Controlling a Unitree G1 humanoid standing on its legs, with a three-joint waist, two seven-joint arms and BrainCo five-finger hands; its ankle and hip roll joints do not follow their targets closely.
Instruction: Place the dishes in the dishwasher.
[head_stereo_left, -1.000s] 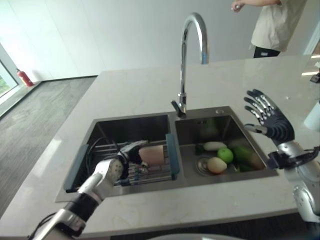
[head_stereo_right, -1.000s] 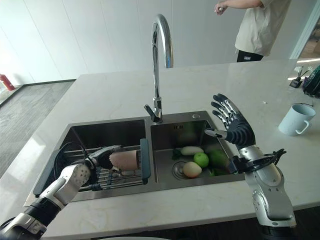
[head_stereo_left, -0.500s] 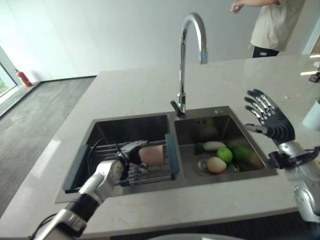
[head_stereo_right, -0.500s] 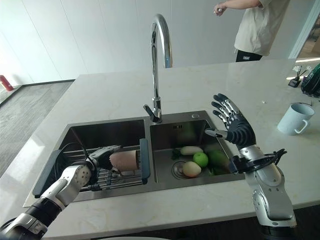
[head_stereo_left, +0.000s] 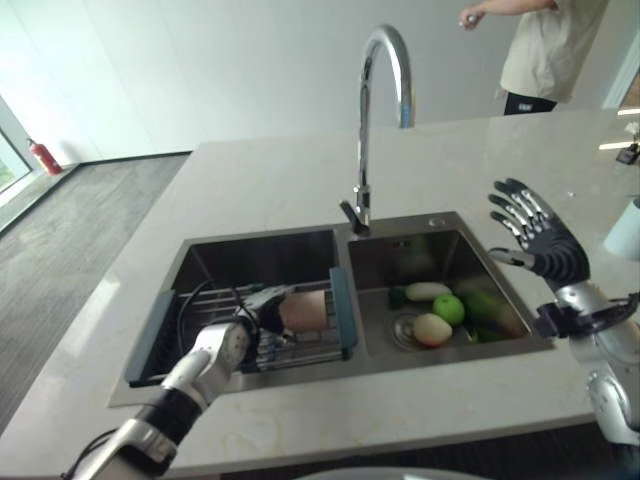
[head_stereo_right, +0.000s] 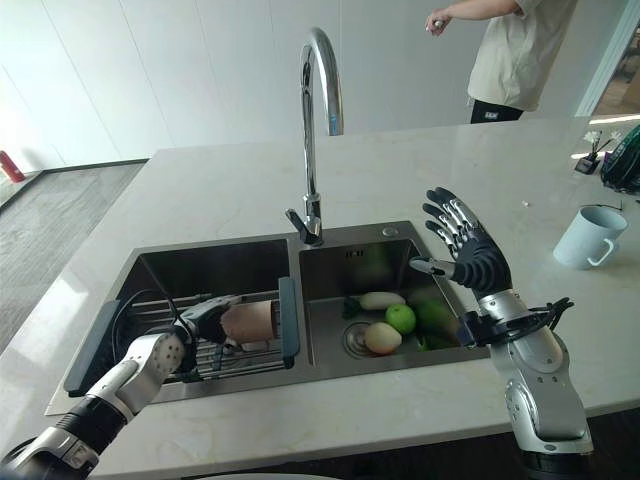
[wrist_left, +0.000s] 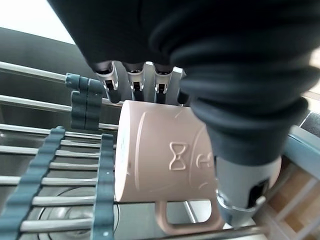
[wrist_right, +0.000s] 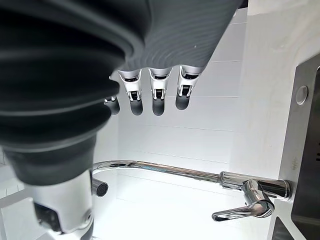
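1. The left hand (head_stereo_left: 243, 322) is down in the left basin of the sink (head_stereo_left: 205, 246), open around a pink mug (head_stereo_left: 305, 310). In the wrist view the fingers (wrist_left: 134, 80) go over the mug's far side and the thumb (wrist_left: 245, 185) runs down its near side.
2. The mug is lying on its side on the wire rack (head_stereo_left: 300, 347) that sits across that basin, right up against the rack's blue-grey end bar next to the divider. Its handle (wrist_left: 187, 218) points down toward the rack bars.
3. The right hand (head_stereo_right: 470, 248) is up in the air over the right edge of the sink, fingers spread wide, holding nothing.
4. The right basin has produce in it: a green apple (head_stereo_right: 401, 318), a pale round fruit (head_stereo_right: 382, 338) over the drain and a white veg (head_stereo_right: 380, 299) behind them.
5. The tap (head_stereo_right: 318, 120) stands behind the divider.
6. A light blue mug (head_stereo_right: 590, 236) sits on the table far right.
7. A person (head_stereo_right: 510, 50) stands behind the table.
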